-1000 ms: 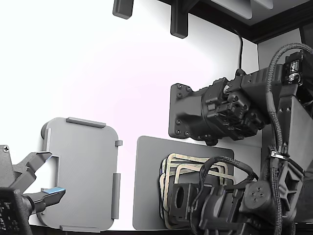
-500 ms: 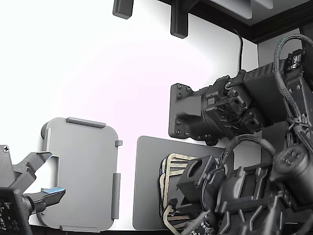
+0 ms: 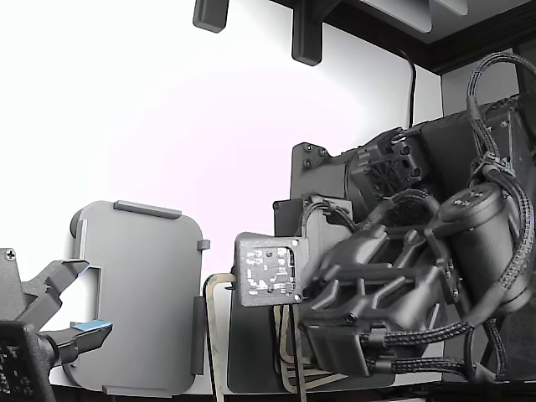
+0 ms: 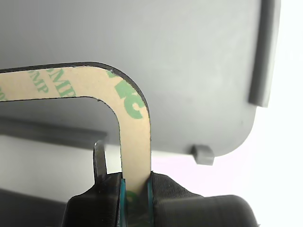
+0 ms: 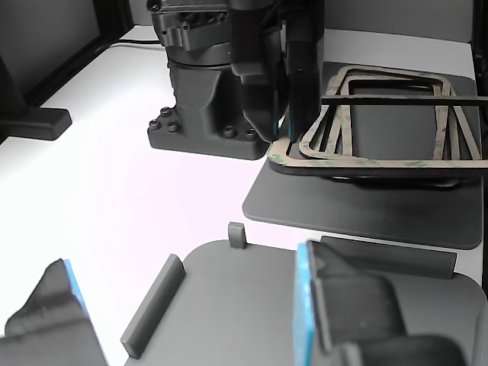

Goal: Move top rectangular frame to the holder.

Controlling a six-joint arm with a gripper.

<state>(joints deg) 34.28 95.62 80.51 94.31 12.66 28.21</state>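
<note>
Beige paper with green print covers the top rectangular frame (image 4: 134,142), and the gripper (image 4: 136,198) is pinching one side of it between its two blue-edged fingers (image 4: 121,201). In the wrist view the frame's rounded corner lies in front of the light grey holder (image 4: 189,66), near the corner with a small raised tab (image 4: 202,154). In the exterior view the frame's edge (image 3: 209,335) shows between the holder (image 3: 138,293) and the darker grey mat (image 3: 247,360), where more frames (image 5: 381,114) are stacked.

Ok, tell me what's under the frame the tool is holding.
In the wrist view, the light grey holder lies beneath the frame. The tool covers the frame's gripped end.
</note>
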